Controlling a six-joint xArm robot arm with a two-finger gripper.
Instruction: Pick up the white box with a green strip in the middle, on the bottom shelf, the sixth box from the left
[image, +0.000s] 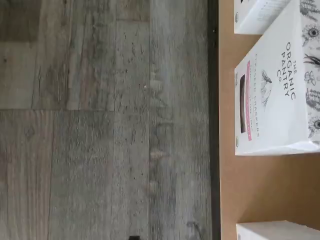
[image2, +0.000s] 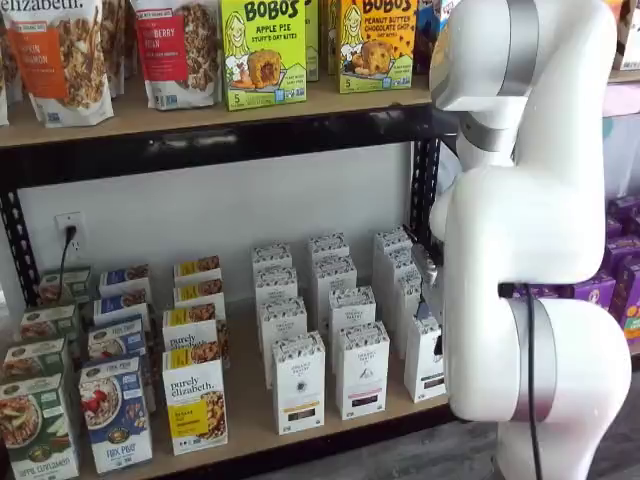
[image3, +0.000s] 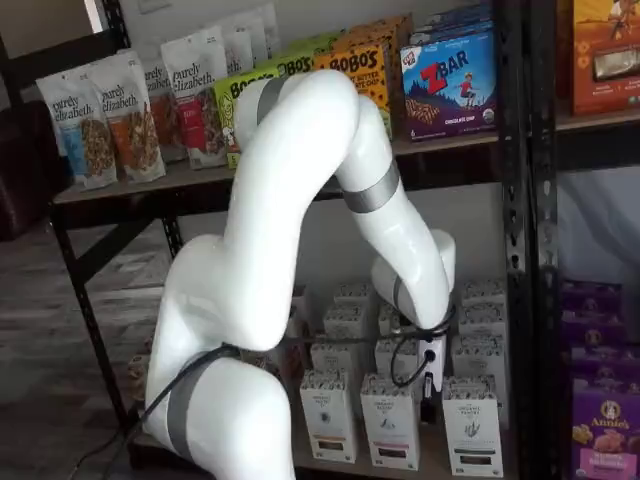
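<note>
Standing in the front row on the bottom shelf (image2: 250, 425), the white box (image3: 472, 428) has the gripper (image3: 429, 400) hanging just beside it. Whether the claw is released or clenched, I cannot tell.

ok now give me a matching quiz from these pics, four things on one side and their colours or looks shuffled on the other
Things:
1. bobo's apple pie box
2. zbar box
3. organic pantry box in the wrist view
4. wall outlet

Looks:
a. white with a pink strip
b. blue
c. yellow-green
d. white plate with a black cord plugged in

Pairs: 1-c, 2-b, 3-a, 4-d
</note>
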